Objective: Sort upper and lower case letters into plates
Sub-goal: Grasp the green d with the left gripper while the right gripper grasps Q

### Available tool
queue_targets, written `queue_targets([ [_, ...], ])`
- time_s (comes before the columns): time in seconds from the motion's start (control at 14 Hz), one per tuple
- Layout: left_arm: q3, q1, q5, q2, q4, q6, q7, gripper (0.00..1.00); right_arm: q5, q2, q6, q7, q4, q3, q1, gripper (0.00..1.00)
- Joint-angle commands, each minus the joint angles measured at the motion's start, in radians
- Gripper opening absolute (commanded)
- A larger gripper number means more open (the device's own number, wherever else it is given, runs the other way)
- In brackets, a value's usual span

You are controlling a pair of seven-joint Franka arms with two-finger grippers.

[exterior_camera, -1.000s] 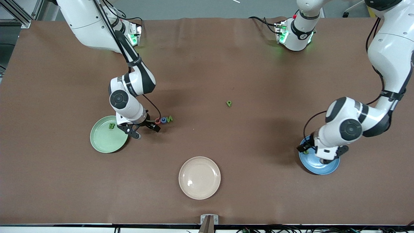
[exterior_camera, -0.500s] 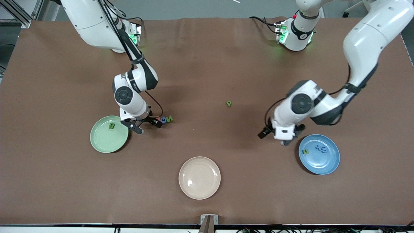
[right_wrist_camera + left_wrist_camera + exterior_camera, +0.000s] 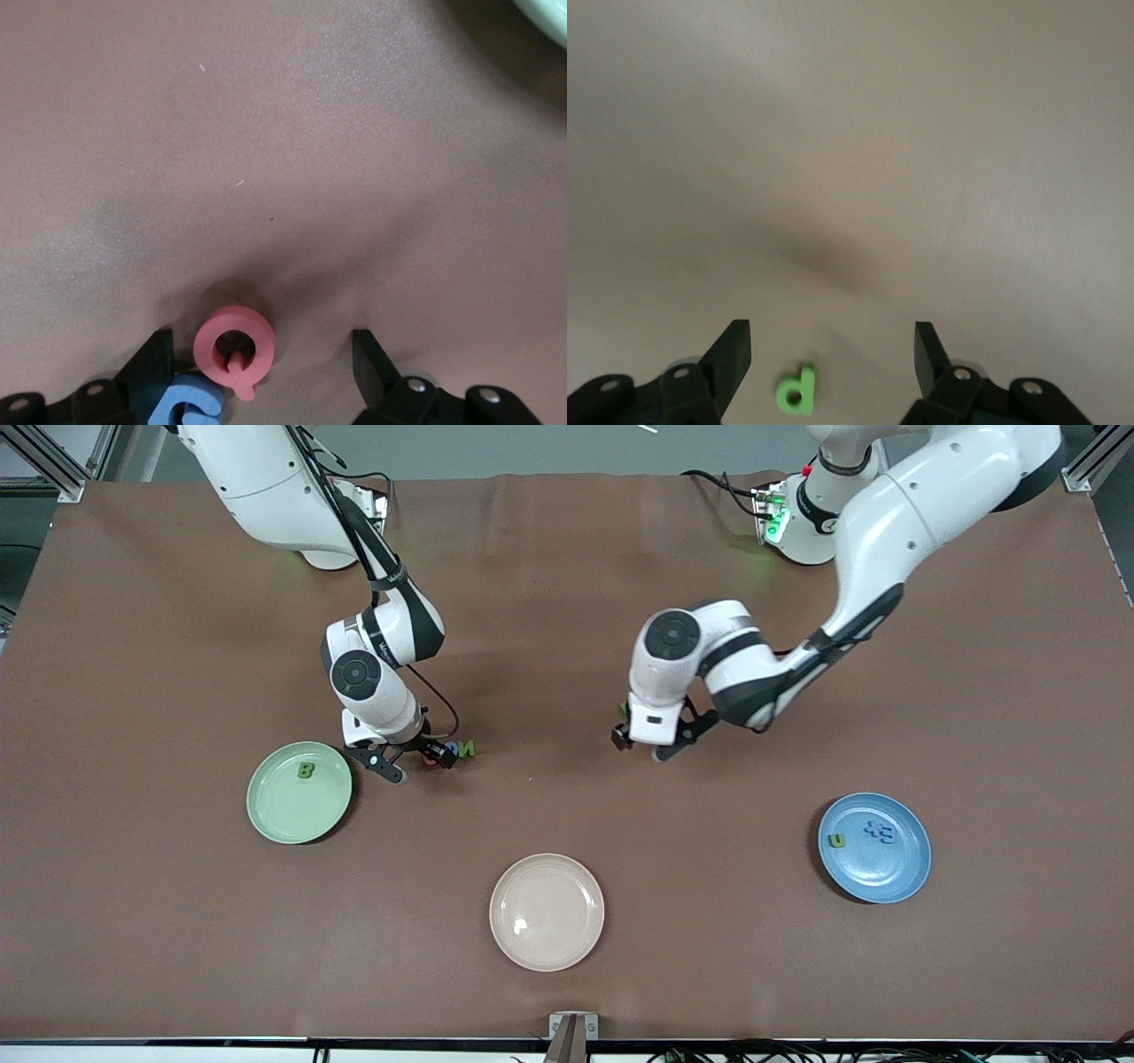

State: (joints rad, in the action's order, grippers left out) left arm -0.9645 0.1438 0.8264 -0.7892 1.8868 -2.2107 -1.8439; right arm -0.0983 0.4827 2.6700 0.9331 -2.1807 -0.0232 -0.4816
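Brown surface (image 3: 567, 602) — the right pincer (image 3: 257, 354) straddles a pink Q (image 3: 235, 347), wide and empty, beside the mint plate (image 3: 275, 815). Left pincer (image 3: 833, 359), wide too, brackets a green p (image 3: 796, 390) mid-surface, well apart from the blue plate (image 3: 895, 872) — both look ready to grasp.

Mint plate (image 3: 299, 808) – one letter, blue plate (image 3: 895, 868) – three letters

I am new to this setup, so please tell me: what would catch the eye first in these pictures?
Both grippers are low over single letters with fingers apart: the right gripper around a pink Q beside the mint green plate, and the left gripper over a green p mid-table. The blue plate toward the left arm's end holds small letters, and a cream plate lies nearest the front camera.
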Motion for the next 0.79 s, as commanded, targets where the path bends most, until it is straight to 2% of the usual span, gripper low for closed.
queue_targets([
  [0.0, 0.027, -0.038, 0.043, -0.002, 0.021, -0.018, -0.043, 0.82, -0.003, -0.01, 0.016, 0.023, -0.034, -0.004, -0.02, 0.76],
  [0.21, 0.027, -0.038, 0.062, -0.001, 0.084, -0.043, -0.063, 0.79, 0.008, -0.012, 0.013, 0.013, -0.033, -0.006, -0.015, 0.61],
  [0.36, 0.027, -0.041, 0.078, -0.001, 0.107, -0.066, -0.09, 0.78, 0.008, -0.012, 0.011, 0.013, -0.031, -0.006, -0.014, 0.47],
  [0.5, 0.027, -0.036, 0.12, 0.001, 0.147, -0.121, -0.13, 0.73, 0.008, -0.012, 0.01, 0.013, -0.027, -0.006, -0.011, 0.27],
  [0.64, 0.027, -0.03, 0.161, -0.002, 0.16, -0.13, -0.166, 0.7, 0.008, -0.013, 0.002, 0.012, -0.025, -0.007, -0.005, 0.02],
  [0.71, 0.027, -0.033, 0.161, -0.004, 0.16, -0.13, -0.166, 0.66, 0.008, -0.015, 0.002, 0.004, -0.025, -0.009, 0.003, 0.0],
])
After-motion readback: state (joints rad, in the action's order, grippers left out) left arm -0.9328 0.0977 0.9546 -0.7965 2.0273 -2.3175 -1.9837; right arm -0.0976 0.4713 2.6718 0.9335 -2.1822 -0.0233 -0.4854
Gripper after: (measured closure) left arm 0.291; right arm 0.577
